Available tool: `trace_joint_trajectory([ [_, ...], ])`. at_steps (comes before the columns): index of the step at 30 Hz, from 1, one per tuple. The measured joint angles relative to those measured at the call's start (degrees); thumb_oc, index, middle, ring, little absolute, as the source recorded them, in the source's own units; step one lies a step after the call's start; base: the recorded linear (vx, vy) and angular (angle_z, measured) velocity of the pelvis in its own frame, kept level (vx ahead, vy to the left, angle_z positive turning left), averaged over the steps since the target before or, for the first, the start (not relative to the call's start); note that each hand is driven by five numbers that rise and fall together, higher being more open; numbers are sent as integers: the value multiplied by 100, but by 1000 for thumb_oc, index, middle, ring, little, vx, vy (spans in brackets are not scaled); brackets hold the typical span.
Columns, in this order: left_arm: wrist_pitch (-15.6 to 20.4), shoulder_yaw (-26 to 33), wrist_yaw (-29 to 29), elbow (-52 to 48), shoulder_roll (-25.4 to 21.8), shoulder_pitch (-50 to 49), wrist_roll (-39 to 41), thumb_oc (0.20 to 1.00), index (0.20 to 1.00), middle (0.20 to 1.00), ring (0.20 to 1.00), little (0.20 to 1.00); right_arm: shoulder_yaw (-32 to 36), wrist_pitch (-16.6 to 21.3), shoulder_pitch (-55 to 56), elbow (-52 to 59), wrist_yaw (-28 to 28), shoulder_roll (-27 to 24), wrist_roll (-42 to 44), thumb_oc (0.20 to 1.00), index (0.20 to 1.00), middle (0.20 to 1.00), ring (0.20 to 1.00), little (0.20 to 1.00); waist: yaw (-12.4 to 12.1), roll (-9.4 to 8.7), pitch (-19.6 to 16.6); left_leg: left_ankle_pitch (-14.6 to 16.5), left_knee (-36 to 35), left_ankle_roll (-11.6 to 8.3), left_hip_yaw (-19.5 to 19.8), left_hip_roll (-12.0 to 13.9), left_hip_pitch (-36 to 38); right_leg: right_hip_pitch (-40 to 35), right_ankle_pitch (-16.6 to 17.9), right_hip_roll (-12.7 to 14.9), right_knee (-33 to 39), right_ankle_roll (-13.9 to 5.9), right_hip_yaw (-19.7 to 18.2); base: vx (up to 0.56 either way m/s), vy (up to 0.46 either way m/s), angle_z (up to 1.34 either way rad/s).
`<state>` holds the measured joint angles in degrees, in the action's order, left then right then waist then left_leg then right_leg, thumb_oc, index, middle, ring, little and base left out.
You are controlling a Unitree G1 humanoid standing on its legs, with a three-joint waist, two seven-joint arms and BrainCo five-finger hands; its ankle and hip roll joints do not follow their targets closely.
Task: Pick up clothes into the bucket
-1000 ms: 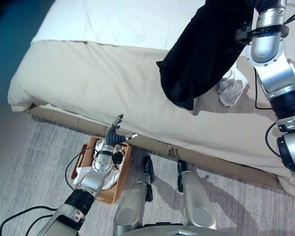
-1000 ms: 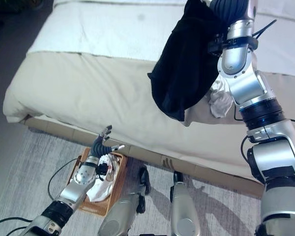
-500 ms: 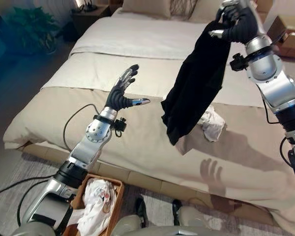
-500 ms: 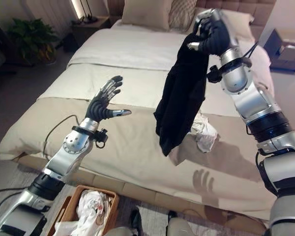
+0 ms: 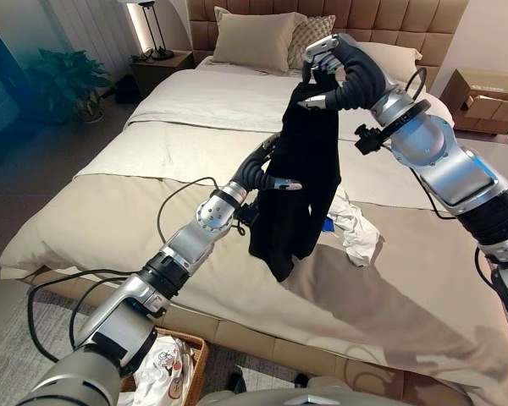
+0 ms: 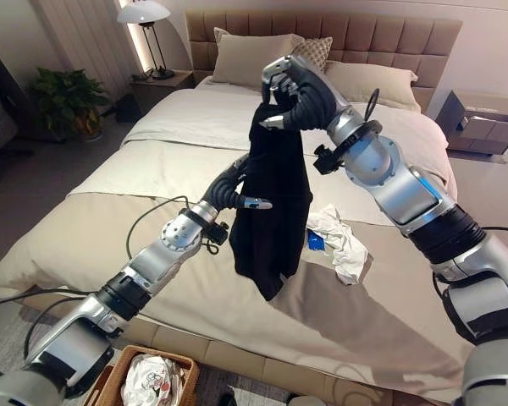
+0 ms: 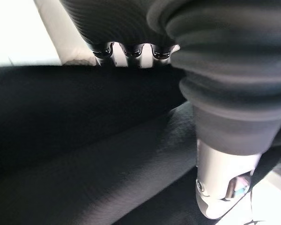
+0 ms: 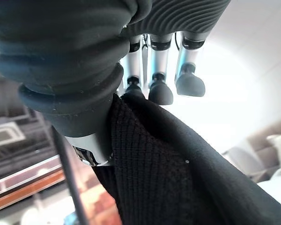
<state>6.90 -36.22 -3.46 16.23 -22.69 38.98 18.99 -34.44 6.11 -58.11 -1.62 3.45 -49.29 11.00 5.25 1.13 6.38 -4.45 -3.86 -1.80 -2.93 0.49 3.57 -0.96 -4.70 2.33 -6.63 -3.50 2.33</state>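
hanging above the bed (image 5: pixel 152 169), the black garment (image 5: pixel 300 190) dangled from the right hand (image 5: pixel 343 72), whose fingers were curled round its top. at its 9 o'clock, the left hand (image 5: pixel 262 173) pressed against it, its grip unreadable. a basket (image 6: pixel 123 364) of white clothes sat at 7 o'clock on the floor.

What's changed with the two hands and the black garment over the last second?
The left hand rose from over the basket to the hanging black garment, its fingers now against the cloth. The right hand stayed shut on the garment's top, holding it up. The white cloth remains on the bed.
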Motion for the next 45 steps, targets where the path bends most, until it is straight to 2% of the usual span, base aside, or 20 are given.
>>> trace_joint_trajectory([
  [6,-34,-134,156,-22,88,8,287,1000,1000,1000,1000,1000,0,12,10,285,-92,98,102,200,200,200,200,200,8,0,-10,0,-16,-1,18,-1,82,-144,44,5,123,-4,64,1,0,1],
  [10,-147,-575,360,-135,45,140,829,1000,1000,1000,1000,1000,0,22,164,471,-124,126,233,200,200,200,200,200,5,2,-75,0,-16,-1,71,-6,81,-188,47,11,158,-1,127,0,0,7],
  [11,-152,-640,394,-160,27,154,905,815,815,815,815,815,0,22,203,490,-126,127,259,200,200,200,200,200,5,2,-96,0,-17,-1,79,-7,81,-190,47,11,157,-2,133,-1,2,6],
  [12,-155,-726,455,-177,-2,169,1089,457,457,457,457,457,-1,22,233,497,-126,133,278,200,200,200,200,200,5,3,-128,0,-17,-1,84,-9,81,-192,46,14,159,-2,134,0,0,0],
  [13,-156,-757,481,-179,-24,180,1207,256,256,256,256,256,-1,22,232,497,-126,132,286,200,200,200,200,200,4,4,-134,0,-17,-1,83,-10,81,-192,47,14,159,-2,134,0,0,0],
  [14,-156,-758,515,-180,-40,180,1388,200,200,200,200,200,-1,22,232,497,-126,132,316,200,200,200,200,200,11,3,-136,0,-17,-1,83,-9,81,-191,47,14,158,-2,134,0,0,0],
  [17,-268,-821,649,-441,-217,180,2090,200,200,200,200,200,0,28,232,498,-125,134,327,200,200,200,200,200,12,6,-138,-1,-17,-1,82,-6,83,-194,47,12,159,-2,135,0,0,0],
  [18,-280,-901,727,-603,-362,180,2375,200,200,200,200,200,0,41,232,498,-122,132,354,420,420,420,420,420,12,9,-143,0,-17,-1,83,-4,84,-196,47,11,159,-2,135,0,0,0],
  [19,-284,-951,770,-672,-438,180,2553,200,200,200,200,200,-1,49,236,494,-120,132,376,740,740,740,740,740,8,11,-148,-1,-17,-1,87,-4,84,-201,47,11,161,-2,135,0,0,0],
  [20,-317,-1004,829,-792,-563,173,2780,200,200,200,200,200,0,52,237,494,-114,131,381,1000,1000,1000,1000,1000,10,10,-151,-1,-16,-1,92,-4,87,-204,47,10,162,-1,135,0,0,0],
  [25,-348,-943,884,-929,-970,63,3034,200,200,200,200,200,172,125,572,520,-43,129,358,1000,1000,1000,1000,1000,-34,11,-176,0,-27,-2,143,-6,139,-290,45,8,202,-1,151,3,-2,5],
  [29,-345,-406,818,-1311,-1374,-532,3062,200,200,200,200,200,1214,167,1522,569,161,121,181,1000,1000,1000,1000,1000,-135,9,-188,3,-58,-4,151,-3,159,-302,44,4,220,0,159,0,0,0],
  [33,-299,497,666,-1638,-1652,-1225,3057,200,200,200,200,200,2246,185,2479,531,498,292,96,1000,1000,1000,1000,1000,-166,6,-189,5,-73,-6,189,-15,172,-346,41,14,256,1,203,13,2,6],
  [34,-250,1293,602,-1856,-1463,-1805,3015,200,200,200,200,200,2837,254,3005,582,545,660,96,1000,1000,1000,1000,1000,-165,-12,-201,10,-84,-10,195,-13,176,-353,38,12,270,5,209,0,0,0],
  [36,-62,1914,394,-1926,-1165,-2336,3002,200,200,200,200,200,3319,271,3671,496,732,1064,186,1000,1000,1000,1000,1000,-171,-36,-215,13,-86,-17,214,-15,176,-378,38,6,294,8,226,-8,2,6],
  [37,-39,2623,319,-2096,-823,-2931,2903,200,200,200,200,200,3825,321,4322,318,772,1740,351,1000,1000,1000,1000,1000,-167,-77,-246,34,-95,-21,238,-10,180,-384,14,12,297,25,268,43,7,9],
  [40,1,3099,91,-2098,-780,-3480,2861,200,200,200,200,200,3921,222,5311,-262,902,2192,581,1000,1000,1000,1000,1000,-201,-69,-235,42,-109,-22,282,-22,155,-364,-13,16,288,33,298,23,11,9],
  [42,1,3605,24,-2152,-768,-3774,2525,200,200,200,200,200,4094,208,5767,-756,924,2684,676,1000,1000,1000,1000,1000,-209,-72,-236,69,-111,-22,280,-20,174,-361,-44,20,288,17,298,0,0,0],
  [43,40,4054,-70,-2166,-740,-3902,2281,200,200,200,200,200,4123,177,6080,-1007,920,2883,682,1000,1000,1000,1000,1000,-224,-55,-225,124,-113,-26,281,-22,168,-362,-75,23,282,6,297,-16,7,-4],
  [45,139,4294,-208,-2164,-779,-3901,2177,200,200,200,200,200,4063,149,6308,-1242,875,2887,709,1000,1000,1000,1000,1000,-257,-7,-192,124,-112,-24,281,-36,156,-355,-77,38,283,-2,296,-17,8,-1],
])
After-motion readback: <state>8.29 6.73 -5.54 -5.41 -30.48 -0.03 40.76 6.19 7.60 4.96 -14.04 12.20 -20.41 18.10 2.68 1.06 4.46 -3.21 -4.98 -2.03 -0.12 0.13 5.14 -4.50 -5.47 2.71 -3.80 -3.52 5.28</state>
